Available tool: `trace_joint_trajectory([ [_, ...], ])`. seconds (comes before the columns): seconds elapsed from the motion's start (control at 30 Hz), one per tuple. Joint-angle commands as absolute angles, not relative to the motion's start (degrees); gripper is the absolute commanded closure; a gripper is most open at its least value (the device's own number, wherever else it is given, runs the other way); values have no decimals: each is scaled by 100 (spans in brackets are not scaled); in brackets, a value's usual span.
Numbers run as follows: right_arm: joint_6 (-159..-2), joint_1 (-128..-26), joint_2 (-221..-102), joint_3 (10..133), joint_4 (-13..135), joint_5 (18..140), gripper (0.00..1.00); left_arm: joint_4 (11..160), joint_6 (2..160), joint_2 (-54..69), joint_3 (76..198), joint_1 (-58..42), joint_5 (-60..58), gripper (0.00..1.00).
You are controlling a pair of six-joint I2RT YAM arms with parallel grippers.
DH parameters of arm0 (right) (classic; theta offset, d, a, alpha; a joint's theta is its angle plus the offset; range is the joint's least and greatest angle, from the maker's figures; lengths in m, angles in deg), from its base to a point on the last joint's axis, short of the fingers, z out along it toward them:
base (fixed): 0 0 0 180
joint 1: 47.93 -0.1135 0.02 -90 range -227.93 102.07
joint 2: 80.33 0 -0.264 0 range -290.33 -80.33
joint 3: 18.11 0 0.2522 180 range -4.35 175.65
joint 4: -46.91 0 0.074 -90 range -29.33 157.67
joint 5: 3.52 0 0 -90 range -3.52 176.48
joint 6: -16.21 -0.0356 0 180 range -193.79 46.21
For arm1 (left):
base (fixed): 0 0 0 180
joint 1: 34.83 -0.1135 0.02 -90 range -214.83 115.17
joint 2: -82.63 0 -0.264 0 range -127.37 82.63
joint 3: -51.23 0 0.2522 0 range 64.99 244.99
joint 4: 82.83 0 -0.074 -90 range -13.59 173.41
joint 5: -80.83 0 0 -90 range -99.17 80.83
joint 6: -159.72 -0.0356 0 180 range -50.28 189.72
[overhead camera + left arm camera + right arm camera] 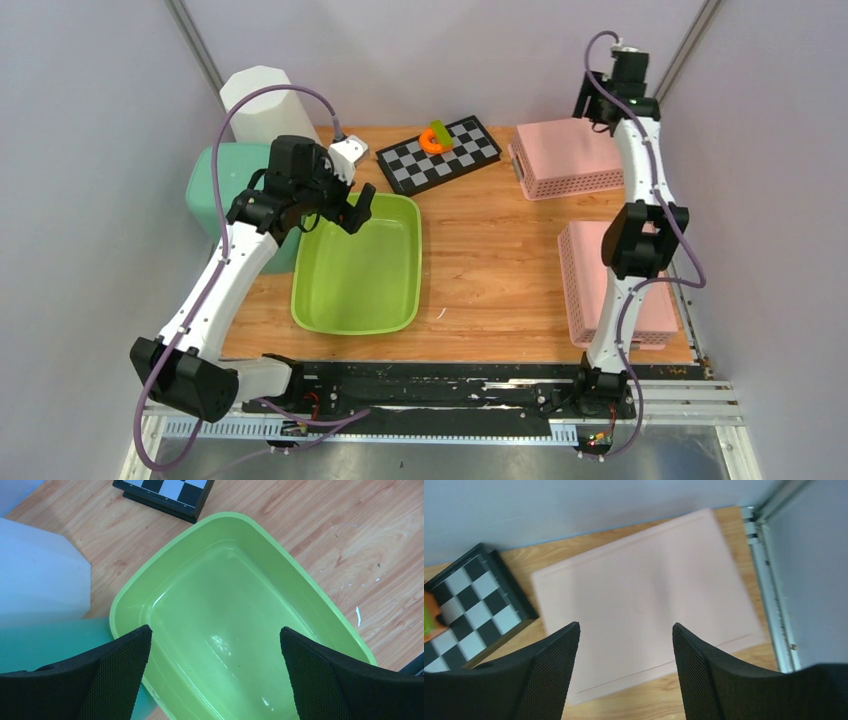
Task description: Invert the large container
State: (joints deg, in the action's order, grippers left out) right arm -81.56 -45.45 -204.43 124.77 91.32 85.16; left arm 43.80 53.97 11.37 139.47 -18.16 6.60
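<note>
The large lime-green tub (pixel 360 270) stands upright and empty on the left half of the wooden table. It fills the left wrist view (pixel 225 580). My left gripper (pixel 335 215) hovers over the tub's far-left corner, open and empty (pixel 215 629), with one finger over the rim and the other over the basin. My right gripper (pixel 596 108) is raised high at the back right, open and empty (pixel 625 625), above an overturned pink basket (pixel 644 580).
A teal bin (pixel 215 190) and a white faceted container (pixel 262 100) stand close against the tub's left side. A chessboard (pixel 440 155) with an orange piece (pixel 436 140) lies behind the tub. Two overturned pink baskets (pixel 570 160) (pixel 585 290) lie on the right.
</note>
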Motion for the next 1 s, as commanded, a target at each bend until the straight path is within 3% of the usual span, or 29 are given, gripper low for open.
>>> trace_joint_trajectory([
  [0.0,-8299,-3825,-20891,12633,9236,8101,30,4339,5394,1135,14060,-1848,646,0],
  [0.37,-8291,-2887,-21448,12314,8950,7705,32,4364,5433,1171,13993,-1848,656,0],
  [0.97,-8076,-2534,-20902,10780,8941,7778,38,4535,5420,1353,13761,-1849,726,0],
])
